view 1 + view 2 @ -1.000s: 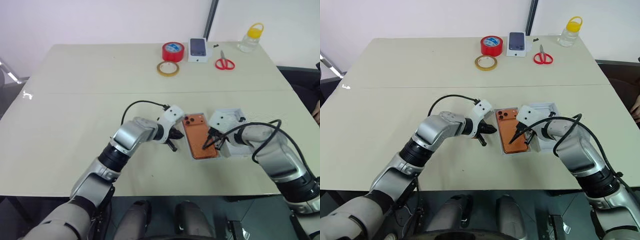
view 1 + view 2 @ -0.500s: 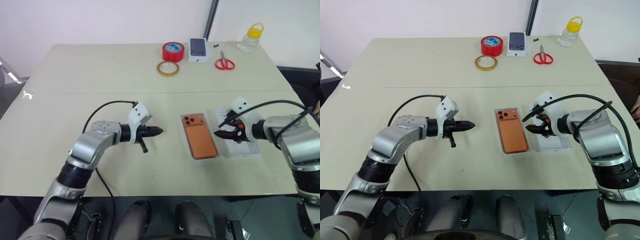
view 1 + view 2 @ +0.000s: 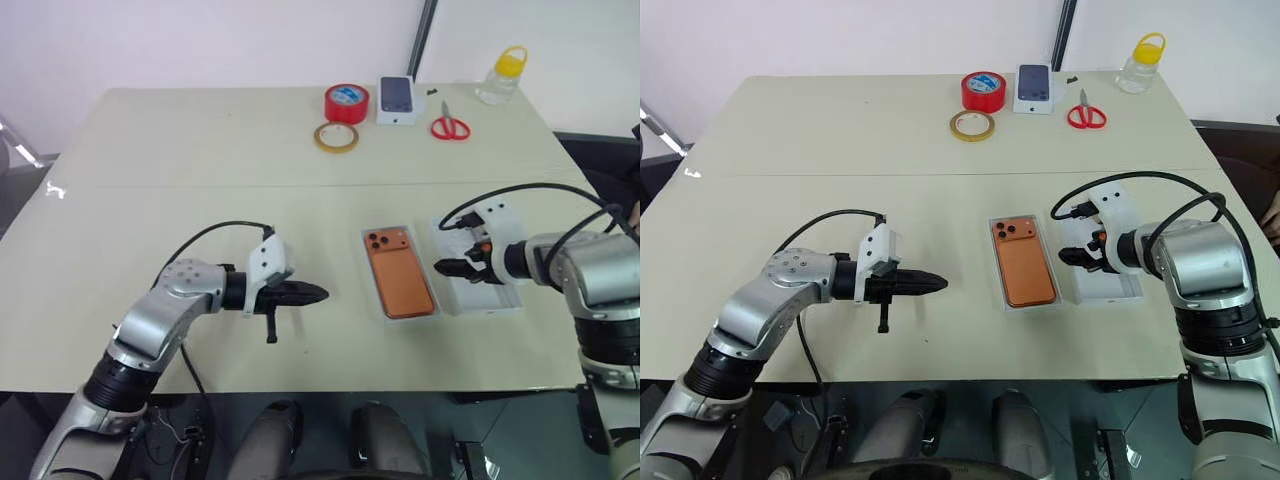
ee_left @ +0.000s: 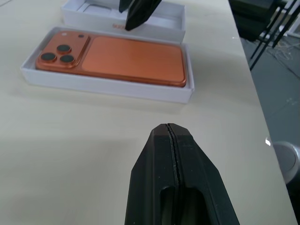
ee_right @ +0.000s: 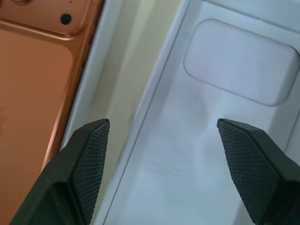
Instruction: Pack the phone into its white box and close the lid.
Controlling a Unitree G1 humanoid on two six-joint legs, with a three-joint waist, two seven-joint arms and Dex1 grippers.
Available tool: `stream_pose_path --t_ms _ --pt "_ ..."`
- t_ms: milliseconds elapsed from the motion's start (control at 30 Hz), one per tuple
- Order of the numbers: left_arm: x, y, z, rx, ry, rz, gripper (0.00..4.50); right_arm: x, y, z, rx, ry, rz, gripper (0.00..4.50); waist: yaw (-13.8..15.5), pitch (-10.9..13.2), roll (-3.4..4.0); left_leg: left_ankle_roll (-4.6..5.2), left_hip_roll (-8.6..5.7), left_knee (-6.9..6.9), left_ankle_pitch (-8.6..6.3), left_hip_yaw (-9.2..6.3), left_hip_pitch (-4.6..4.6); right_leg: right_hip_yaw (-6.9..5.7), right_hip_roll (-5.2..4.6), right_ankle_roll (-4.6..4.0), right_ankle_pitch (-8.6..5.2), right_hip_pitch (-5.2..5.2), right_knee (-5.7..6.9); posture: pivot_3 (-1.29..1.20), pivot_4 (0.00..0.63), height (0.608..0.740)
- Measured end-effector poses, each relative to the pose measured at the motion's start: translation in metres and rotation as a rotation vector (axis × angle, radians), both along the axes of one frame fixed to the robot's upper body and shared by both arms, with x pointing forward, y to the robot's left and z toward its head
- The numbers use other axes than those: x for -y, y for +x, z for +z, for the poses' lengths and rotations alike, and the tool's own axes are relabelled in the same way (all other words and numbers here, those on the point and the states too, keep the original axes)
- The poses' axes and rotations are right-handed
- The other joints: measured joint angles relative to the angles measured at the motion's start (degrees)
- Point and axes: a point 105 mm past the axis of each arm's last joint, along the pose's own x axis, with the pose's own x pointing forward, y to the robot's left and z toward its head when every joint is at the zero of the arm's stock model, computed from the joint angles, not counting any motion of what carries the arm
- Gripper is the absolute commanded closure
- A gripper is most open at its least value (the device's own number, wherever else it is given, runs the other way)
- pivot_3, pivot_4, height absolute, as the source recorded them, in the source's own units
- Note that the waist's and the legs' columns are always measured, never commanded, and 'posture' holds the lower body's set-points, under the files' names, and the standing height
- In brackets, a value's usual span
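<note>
The orange phone lies back up, camera cluster at the far end, inside the shallow white box at the table's middle. Right beside it on the right lies the lid, white inside facing up. My right gripper hovers open over the lid's edge nearest the box; in the right wrist view its fingertips straddle that wall with nothing between them. My left gripper is shut and empty, pointing toward the box from the left, a hand's width away from it.
At the table's far side stand a red tape roll, a tan tape ring, a small white box picturing a dark phone, red scissors and a yellow-capped bottle. The table's front edge runs close below the box.
Both grippers have left the phone. The left one drew back to the left, staying shut. The right one opened and moved right, over the lid. The phone stays in the box.
</note>
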Motion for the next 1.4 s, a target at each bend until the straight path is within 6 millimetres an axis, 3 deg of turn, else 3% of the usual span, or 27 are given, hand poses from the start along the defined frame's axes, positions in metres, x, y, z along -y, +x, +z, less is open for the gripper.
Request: stream_pose_path --t_ms 33,233,433,500,633,700,900,1000,1133,1233,1300,1400 --pt "0.000 0.000 0.000 0.000 -0.002 0.000 4.50 0.000 0.000 -0.002 -0.006 -0.005 -0.010 1.45 -0.05 0.00 0.00 0.00 0.00 0.00 0.00 0.00 0.00 0.00 0.00 0.00 0.00 0.00 0.00 0.00 0.150 0.740" --pt "0.001 -0.001 0.001 0.011 -0.004 0.005 4.50 -0.004 -0.001 -0.011 -0.021 -0.011 -0.021 4.45 0.05 0.00 0.01 0.00 0.00 0.02 0.00 0.01 0.01 0.00 0.00 0.00 0.00 0.02 0.00 0.00 0.150 0.740" --pt "-0.002 0.001 -0.002 0.004 -0.009 0.042 4.50 -0.007 0.003 -0.005 -0.005 0.033 -0.071 4.45 -0.32 0.00 0.02 0.00 0.01 0.01 0.00 0.01 0.02 0.01 0.02 0.00 0.00 0.00 0.04 0.00 0.150 0.740" --pt "-0.007 0.005 0.000 0.008 -0.022 0.085 4.50 -0.017 0.012 0.017 0.058 0.118 -0.067 4.45 -0.92 0.05 0.09 0.00 0.01 0.01 0.00 0.02 0.02 0.02 0.02 0.00 0.00 -0.03 0.08 0.00 0.150 0.740" --pt "-0.029 0.027 0.005 0.007 -0.085 0.249 4.50 -0.051 0.025 0.081 0.244 0.420 0.050 4.45 -1.38 0.05 0.12 0.01 0.08 -0.04 0.00 0.01 0.05 0.01 0.10 -0.01 0.01 -0.04 0.12 0.00 0.150 0.740" --pt "-0.041 0.036 0.009 0.012 -0.112 0.323 4.50 -0.075 0.021 0.095 0.264 0.574 0.150 4.45 -1.27 0.04 0.10 0.00 0.08 -0.04 0.01 0.01 0.05 0.00 0.09 -0.01 0.01 -0.02 0.10 0.00 0.150 0.740" --pt "-0.061 0.047 0.011 0.012 -0.135 0.408 4.50 -0.147 0.002 0.078 0.082 0.898 0.317 4.45 -1.40 0.06 0.12 -0.03 0.06 -0.01 0.03 0.02 0.04 0.01 0.05 -0.02 0.02 -0.03 0.11 0.00 0.150 0.740" --pt "-0.066 0.052 0.016 0.035 -0.133 0.422 4.50 -0.162 -0.017 0.065 0.009 0.956 0.299 4.45 -1.09 0.03 0.08 -0.01 0.04 0.00 0.02 0.01 0.03 -0.01 -0.01 -0.02 0.01 0.04 0.01 0.00 0.150 0.740" --pt "-0.067 0.055 0.018 0.046 -0.128 0.422 4.50 -0.184 -0.043 0.019 -0.207 1.030 0.145 4.45 -1.76 0.05 0.12 0.04 0.04 0.04 0.02 0.08 0.02 0.05 -0.01 0.00 0.02 0.01 0.09 0.00 0.150 0.740" --pt "-0.056 0.053 0.016 0.047 -0.115 0.381 4.50 -0.177 -0.042 0.016 -0.191 1.005 0.060 4.45 -1.73 0.03 0.14 0.26 0.05 0.05 -0.11 0.08 0.13 0.06 0.06 0.02 0.03 0.10 0.12 0.00 0.150 0.740" --pt "-0.049 0.051 0.011 0.038 -0.104 0.356 4.50 -0.172 -0.040 0.015 -0.188 1.005 0.020 3.90 -1.64 0.02 0.15 0.27 0.06 0.04 -0.11 0.08 0.13 0.06 0.07 0.02 0.03 0.09 0.11 0.00 0.150 0.740" --pt "-0.033 0.045 0.003 0.019 -0.085 0.299 4.50 -0.160 -0.035 0.013 -0.176 0.964 -0.021 2.56 -1.55 0.02 0.15 0.24 0.05 0.03 -0.10 0.09 0.12 0.07 0.06 0.02 0.03 0.10 0.08 0.00 0.150 0.740"
